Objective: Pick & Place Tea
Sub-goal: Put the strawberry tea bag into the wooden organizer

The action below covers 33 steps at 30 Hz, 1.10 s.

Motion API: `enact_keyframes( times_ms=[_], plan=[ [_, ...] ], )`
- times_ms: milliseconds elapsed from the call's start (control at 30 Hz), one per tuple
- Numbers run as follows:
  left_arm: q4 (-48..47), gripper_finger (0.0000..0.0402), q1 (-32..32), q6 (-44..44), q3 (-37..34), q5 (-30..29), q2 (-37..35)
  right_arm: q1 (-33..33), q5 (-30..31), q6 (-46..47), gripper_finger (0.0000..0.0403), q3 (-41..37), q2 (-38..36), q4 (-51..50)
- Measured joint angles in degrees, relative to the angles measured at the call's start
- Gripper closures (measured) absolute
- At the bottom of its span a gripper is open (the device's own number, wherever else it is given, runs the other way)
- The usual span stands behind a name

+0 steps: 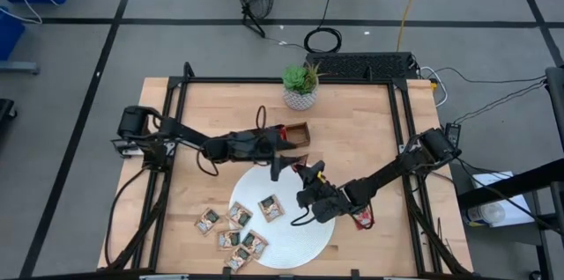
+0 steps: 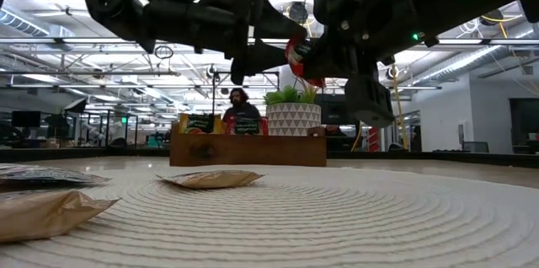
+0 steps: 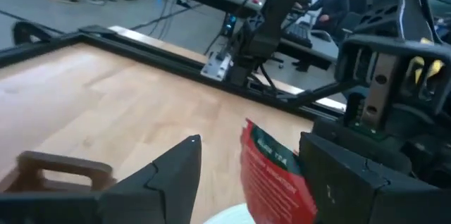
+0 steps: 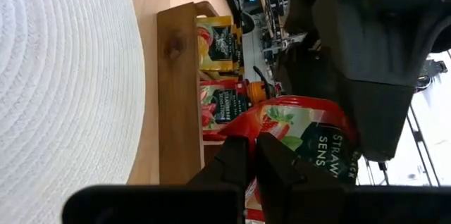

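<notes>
- Nearest edge of the pale wooden surface point(image 1: 352, 139): tan square tea sachets with dark green print point(image 1: 207, 220) lie flat, six counted from above. Two sit on bare wood, three at or over the rim of the large white round woven plate point(image 1: 304, 243), and one point(image 1: 270, 208) fully on the plate.
- Low view: one tan sachet lies flat mid-plate; two more show at the picture's left edge.
- Above the plate's far rim: right pincer point(image 1: 307, 171), fingers pressed together on a red square tea sachet with pale print point(image 1: 305, 169), held clear of the plate. Right wrist view shows the sachet point(image 4: 310, 136) pinched at its edge.
- Directly facing it: left pincer point(image 1: 278, 167), fingers part open, one on each side of the red sachet point(image 3: 271, 178); contact cannot be told.
- Beside the right arm, on wood just off the plate: one more red sachet point(image 1: 363, 219), partly hidden under the arm.
- Farther back: brown wooden tray point(image 1: 295, 133), partly covered by the left arm. Right wrist view shows sachets standing upright in its compartments point(image 4: 220, 44); their count is unclear.
- Far edge: small green succulent in a white patterned pot point(image 1: 300, 86).
- Beyond the surface, low view: a seated person point(image 2: 240, 106) in the room.
</notes>
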Motion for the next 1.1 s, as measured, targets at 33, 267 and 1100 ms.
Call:
enact_keyframes(
  times_ms=[33, 267, 1100],
  plan=[
    [-0.20, 0.0165, 0.00, 0.00, 0.17, 0.62, 0.20, -0.06, -0.04, 0.00, 0.0398, 0.00, 0.00, -0.01],
    [-0.39, 0.0165, -0.02, 0.48, 1.01, 1.72, 0.68, -0.08, 0.14, 0.02, 0.0398, 0.00, -0.02, -0.25],
    [-2.12, 0.0165, 0.12, 1.67, 1.01, 1.86, 0.59, -0.52, 0.49, 0.39, 0.0399, 0.00, -0.04, -0.22]
  ],
)
